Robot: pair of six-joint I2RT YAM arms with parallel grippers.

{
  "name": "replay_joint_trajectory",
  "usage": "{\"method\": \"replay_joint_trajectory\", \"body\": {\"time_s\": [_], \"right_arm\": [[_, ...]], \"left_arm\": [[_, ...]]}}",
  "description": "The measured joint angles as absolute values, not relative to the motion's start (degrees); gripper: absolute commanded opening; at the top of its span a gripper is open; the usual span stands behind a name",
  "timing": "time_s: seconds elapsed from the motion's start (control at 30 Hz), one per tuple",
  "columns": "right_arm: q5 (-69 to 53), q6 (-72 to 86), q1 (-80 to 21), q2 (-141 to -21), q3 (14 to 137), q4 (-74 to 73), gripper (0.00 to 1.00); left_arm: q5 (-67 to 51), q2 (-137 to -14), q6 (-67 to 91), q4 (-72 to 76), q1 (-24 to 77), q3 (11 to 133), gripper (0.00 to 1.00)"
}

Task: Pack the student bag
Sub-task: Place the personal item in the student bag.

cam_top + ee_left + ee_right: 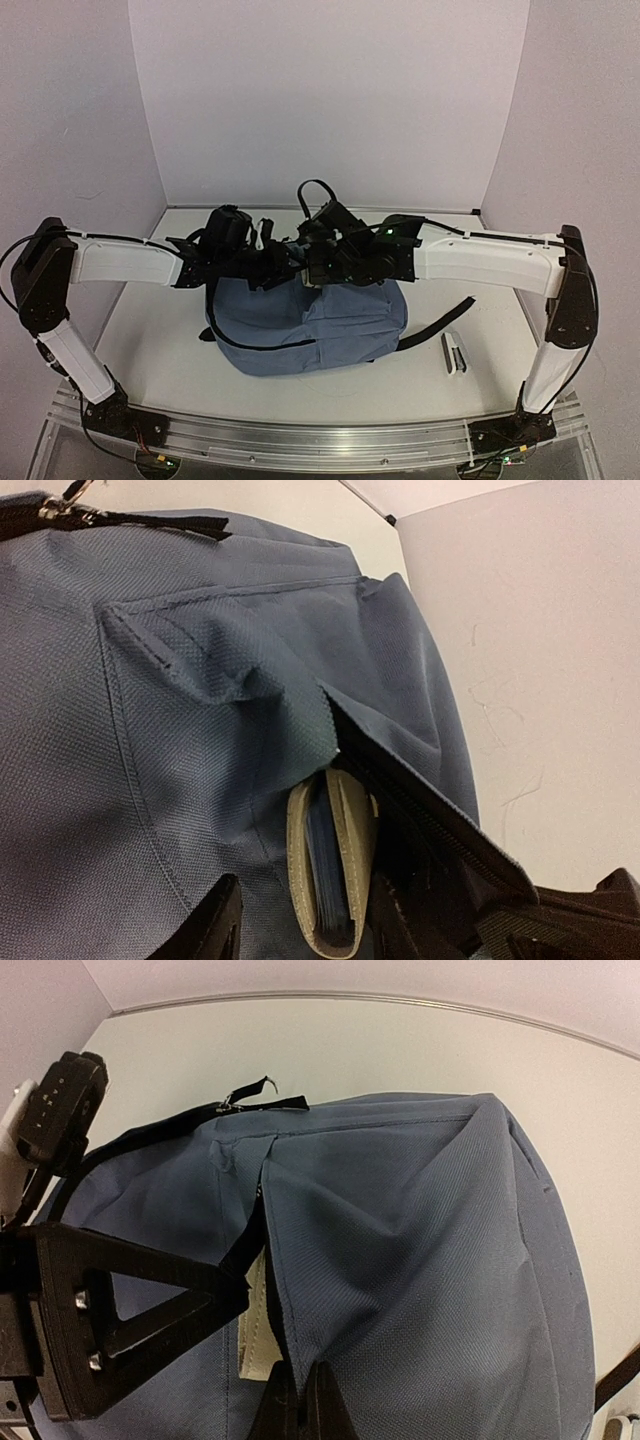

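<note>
The slate-blue student bag [310, 325] lies in the middle of the table, its zipper opening toward the back wall. In the opening stands a flat beige-covered case with dark blue contents [300, 880], half inside the bag. My left gripper [310, 930] is open astride this case, and a gap shows between the left finger [220, 925] and the cover. My right gripper [310, 1405] is shut on the fabric edge of the bag's opening and lifts it into a ridge. The beige case [255, 1345] also shows beside that edge, with a left finger [140, 1305] against it.
A small white stapler-like object [454, 352] lies on the table right of the bag. The bag's black strap [440, 322] trails toward it. Walls close the table at the back and on both sides.
</note>
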State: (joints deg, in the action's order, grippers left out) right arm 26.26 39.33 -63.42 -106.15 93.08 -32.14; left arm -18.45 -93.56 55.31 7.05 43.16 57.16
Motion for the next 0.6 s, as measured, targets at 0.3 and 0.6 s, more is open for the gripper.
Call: {"method": "replay_joint_trajectory", "body": {"time_s": [0.3,0.6], "right_arm": [[26.28,39.46,-63.42,-106.13,93.08,-32.14,0.00],[26.66,39.48,-63.42,-106.04,92.90,-32.14,0.00]], "left_arm": [[-19.59,-95.32,55.36,7.64,44.89,57.55,0.06],[-21.41,-104.69,54.68,8.98,46.33,64.55,0.00]]}}
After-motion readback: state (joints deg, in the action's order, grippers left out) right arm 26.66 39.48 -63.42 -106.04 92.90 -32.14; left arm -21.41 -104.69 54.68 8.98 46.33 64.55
